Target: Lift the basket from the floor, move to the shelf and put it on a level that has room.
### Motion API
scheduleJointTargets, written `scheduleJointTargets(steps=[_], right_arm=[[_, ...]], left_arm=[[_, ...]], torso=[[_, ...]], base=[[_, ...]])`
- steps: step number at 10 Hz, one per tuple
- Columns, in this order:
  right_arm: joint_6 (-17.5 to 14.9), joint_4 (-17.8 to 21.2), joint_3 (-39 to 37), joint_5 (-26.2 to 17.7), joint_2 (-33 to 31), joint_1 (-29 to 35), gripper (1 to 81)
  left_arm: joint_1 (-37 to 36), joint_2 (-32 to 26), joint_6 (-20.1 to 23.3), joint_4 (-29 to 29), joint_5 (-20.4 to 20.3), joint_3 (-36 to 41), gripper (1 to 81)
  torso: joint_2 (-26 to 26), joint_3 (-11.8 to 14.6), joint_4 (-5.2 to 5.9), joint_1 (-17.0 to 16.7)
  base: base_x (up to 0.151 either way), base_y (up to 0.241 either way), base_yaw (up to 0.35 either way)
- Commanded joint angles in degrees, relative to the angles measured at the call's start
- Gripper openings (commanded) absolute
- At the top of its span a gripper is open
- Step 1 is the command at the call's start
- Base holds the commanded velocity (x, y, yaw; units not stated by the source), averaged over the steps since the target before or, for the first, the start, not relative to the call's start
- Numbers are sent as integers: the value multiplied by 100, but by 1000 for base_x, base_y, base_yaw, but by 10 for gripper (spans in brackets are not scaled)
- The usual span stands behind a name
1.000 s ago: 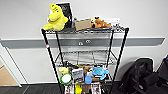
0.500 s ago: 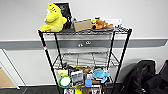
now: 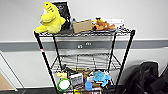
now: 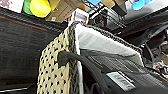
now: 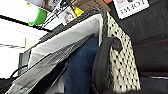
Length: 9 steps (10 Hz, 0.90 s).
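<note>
The shelf (image 3: 125, 57), a black wire rack, stands in front of me against a white wall. Its second tier, the level (image 3: 85, 62), is a bare wire grid. The basket (image 4: 53, 72), pale woven with a whitish lining, looms close in both wrist views (image 5: 120, 65), with the rack's lower goods beyond it. My left gripper (image 4: 75, 58) is shut on one end wall, a dark curved finger (image 4: 65, 57) lying on the weave outside. At the other end my right gripper (image 5: 106, 47) clasps the wall the same way, one finger (image 5: 112, 45) on the outside.
The top tier carries a yellow plush (image 3: 51, 18), a cardboard box (image 3: 82, 25) and a brown plush (image 3: 102, 25). The third tier is crowded, with a blue plush (image 3: 100, 76) and a green-rimmed disc (image 3: 63, 84). Black bags (image 3: 147, 77) lie to the rack's right.
The rack has grown larger in the head view, so I have come closer to it. Things on the rack have not shifted.
</note>
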Motion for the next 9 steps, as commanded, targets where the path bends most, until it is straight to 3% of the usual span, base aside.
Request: scheduleJointTargets(steps=[1,9], right_arm=[[64,130,192,-85,-102,612,10],[64,130,192,-76,-120,594,10]], left_arm=[[-580,-116,30,81,138,196,10],[-562,-107,30,151,138,196,10]], torso=[[0,0,0,0],[0,0,0,0]], base=[[99,0,0],[91,0,0]])
